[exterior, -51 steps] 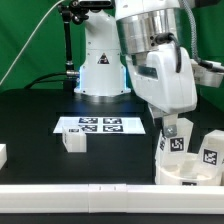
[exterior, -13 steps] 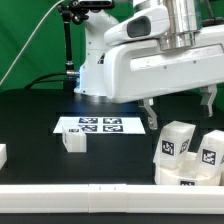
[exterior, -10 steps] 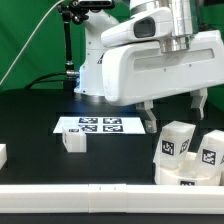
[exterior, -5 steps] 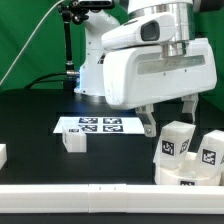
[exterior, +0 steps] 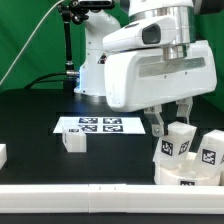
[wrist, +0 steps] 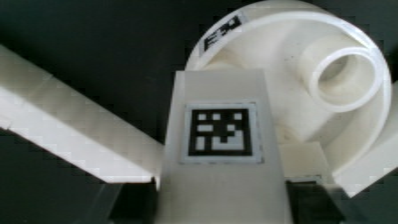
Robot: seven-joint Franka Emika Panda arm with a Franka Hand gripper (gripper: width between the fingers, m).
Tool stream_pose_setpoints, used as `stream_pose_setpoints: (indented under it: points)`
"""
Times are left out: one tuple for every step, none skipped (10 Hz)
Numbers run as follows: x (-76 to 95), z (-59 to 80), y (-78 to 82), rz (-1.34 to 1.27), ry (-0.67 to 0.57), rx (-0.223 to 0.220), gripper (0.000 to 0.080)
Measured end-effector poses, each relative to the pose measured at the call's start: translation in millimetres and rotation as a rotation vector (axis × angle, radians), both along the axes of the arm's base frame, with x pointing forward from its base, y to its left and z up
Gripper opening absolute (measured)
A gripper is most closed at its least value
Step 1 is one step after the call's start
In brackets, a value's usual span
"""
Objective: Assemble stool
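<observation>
The stool's round white seat lies at the exterior view's right, near the front edge. Two tagged white legs stand on it: one directly under my gripper, the other to its right. My fingers straddle the top of the first leg. In the wrist view that leg fills the middle, between the two fingers of the gripper, with the seat beyond it. The jaws are closed on the leg and hold it.
A loose tagged leg lies left of the middle, beside the marker board. Another white part shows at the left edge. A white rail runs along the front. The robot's base stands behind.
The gripper has stayed over the leg on the seat, and its fingers have narrowed from wide apart to close around the leg's top.
</observation>
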State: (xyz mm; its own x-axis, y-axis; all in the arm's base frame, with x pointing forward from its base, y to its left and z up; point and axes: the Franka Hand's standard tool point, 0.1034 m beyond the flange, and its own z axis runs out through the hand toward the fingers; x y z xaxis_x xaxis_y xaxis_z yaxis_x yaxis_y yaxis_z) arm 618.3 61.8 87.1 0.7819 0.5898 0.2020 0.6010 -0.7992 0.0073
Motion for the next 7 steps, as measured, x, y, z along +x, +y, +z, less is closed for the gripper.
stream_pose_setpoints:
  points:
    - [0.0,-0.1,-0.9,-0.036,0.004,0.006,0.0340]
    - [0.1,-0.1,-1.2,-0.052,0.006,0.009,0.0340]
    - [0.1,0.0,-1.3,-0.128,0.015,0.021,0.0340]
    - [0.2,0.0,-2.3,-0.202,0.023,0.033,0.0340]
    - [0.5,0.1,-3.0,-0.273,0.029,0.047,0.0340]
    - [1.1,0.2,-4.6,-0.402,0.029,0.071,0.0340]
    - [-0.7,-0.3,-5.0,-0.506,0.019,0.088,0.0340]
